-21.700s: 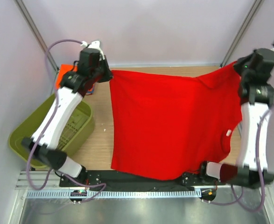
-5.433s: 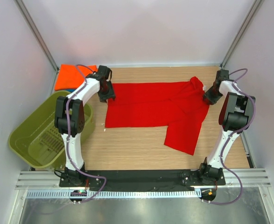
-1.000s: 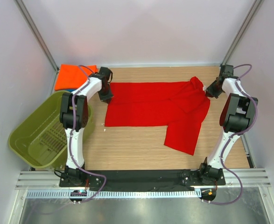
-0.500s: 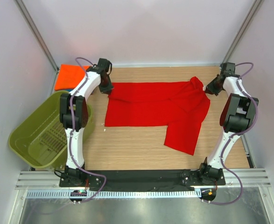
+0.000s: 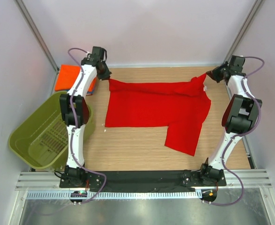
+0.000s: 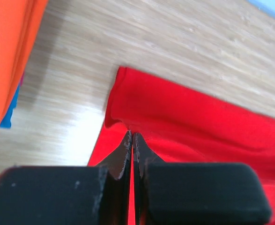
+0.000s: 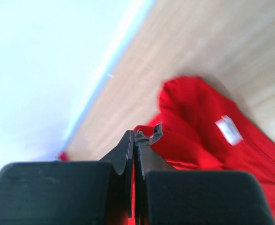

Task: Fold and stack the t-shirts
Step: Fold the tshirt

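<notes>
The deep red t-shirt (image 5: pixel 156 105) lies folded across the far half of the table, with one flap hanging toward the near side at the right. My left gripper (image 5: pixel 107 76) is shut on its far left corner; in the left wrist view the red cloth (image 6: pixel 198 131) is pinched between the shut jaws (image 6: pixel 132 135). My right gripper (image 5: pixel 210 75) is shut on the far right corner by the neck, and its wrist view shows the cloth (image 7: pixel 193 108) and white label (image 7: pixel 228 130) just past the jaws (image 7: pixel 133 133). The orange t-shirt (image 5: pixel 68 77) lies folded at the far left on the blue t-shirt (image 6: pixel 8 115).
An olive-green basket (image 5: pixel 22 123) stands at the left, near the left arm's base. Bare wood shows in front of the red shirt down to the arm bases. Frame posts and pale walls close in the far corners.
Both grippers have moved toward the far wall and slightly outward. The red shirt's far edge is drawn back and tauter, and its two far corners now rise into points.
</notes>
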